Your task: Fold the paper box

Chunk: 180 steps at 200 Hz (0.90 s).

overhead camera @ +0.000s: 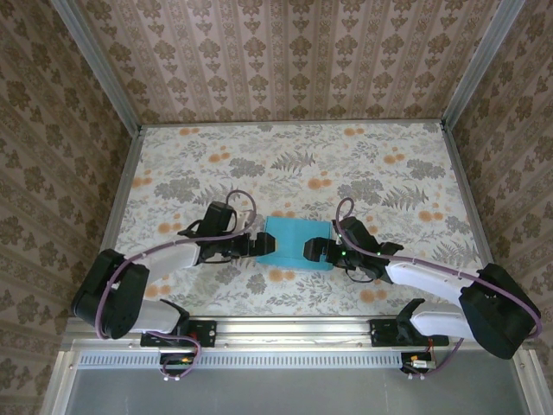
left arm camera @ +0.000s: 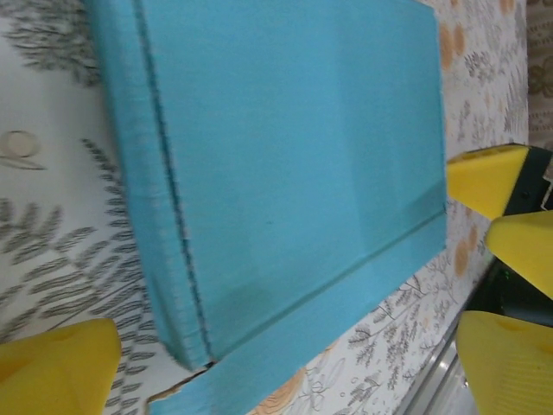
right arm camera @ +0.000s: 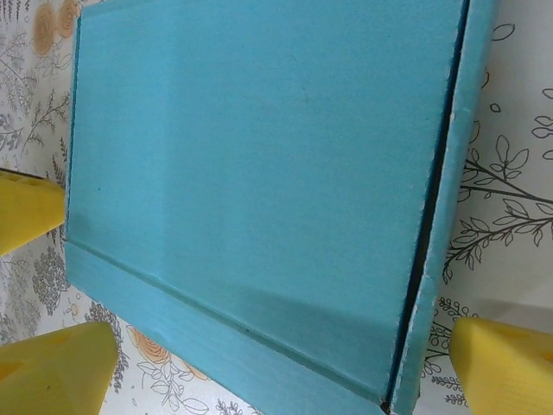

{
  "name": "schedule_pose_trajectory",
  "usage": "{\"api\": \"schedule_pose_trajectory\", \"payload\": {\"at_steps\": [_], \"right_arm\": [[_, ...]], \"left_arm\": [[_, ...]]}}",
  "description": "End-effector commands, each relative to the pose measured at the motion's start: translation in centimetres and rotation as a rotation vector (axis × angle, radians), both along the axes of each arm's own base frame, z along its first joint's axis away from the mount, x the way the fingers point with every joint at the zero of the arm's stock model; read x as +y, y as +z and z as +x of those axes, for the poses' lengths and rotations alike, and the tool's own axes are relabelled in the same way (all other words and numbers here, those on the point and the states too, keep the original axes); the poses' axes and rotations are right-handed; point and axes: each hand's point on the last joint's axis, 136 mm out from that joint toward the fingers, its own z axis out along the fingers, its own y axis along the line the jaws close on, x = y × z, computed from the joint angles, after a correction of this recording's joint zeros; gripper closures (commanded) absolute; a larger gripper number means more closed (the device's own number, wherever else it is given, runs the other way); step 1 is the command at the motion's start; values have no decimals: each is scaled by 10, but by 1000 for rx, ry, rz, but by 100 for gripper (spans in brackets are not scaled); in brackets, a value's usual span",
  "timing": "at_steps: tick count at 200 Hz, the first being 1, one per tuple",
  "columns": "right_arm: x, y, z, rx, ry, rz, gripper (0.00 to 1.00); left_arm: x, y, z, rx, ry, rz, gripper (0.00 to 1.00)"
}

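The paper box point(overhead camera: 298, 240) is lying mid-frame on the bench point(overhead camera: 363, 164), with the left claw point(overhead camera: 257, 244) and right claw point(overhead camera: 311, 251) standing wide open at its ends, holding nothing. An uneven push, I'd judge, is risking a skid, a buckled wall or a flap springing loose.

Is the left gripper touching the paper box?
Apart. Left wrist view shows tablecloth between the paper box and both open jaws of the left gripper.

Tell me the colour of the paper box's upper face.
Turquoise-blue, plain with no print; the paper box shows it best in the right wrist view.
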Motion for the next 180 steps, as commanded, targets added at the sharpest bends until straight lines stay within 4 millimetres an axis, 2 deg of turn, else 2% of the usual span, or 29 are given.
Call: {"api": "schedule_pose_trajectory", "payload": {"at_steps": [1,65,117,158,180], "right_arm": [[6,0,-2,15,10,23,0],[11,-2,-5,15,28,32,0],[16,11,-1,-26,43,59,0],[5,34,-1,-71,37,43,0],[3,51,-2,-90,42,65,0]], "left_arm": [[-13,12,2,-29,-47,-41,0],[-22,16,-1,-37,-73,-79,0],[-26,23,-2,-30,-74,-118,0],[-27,49,0,-45,-63,-143,0],[-26,70,3,-77,-46,-170,0]]}}
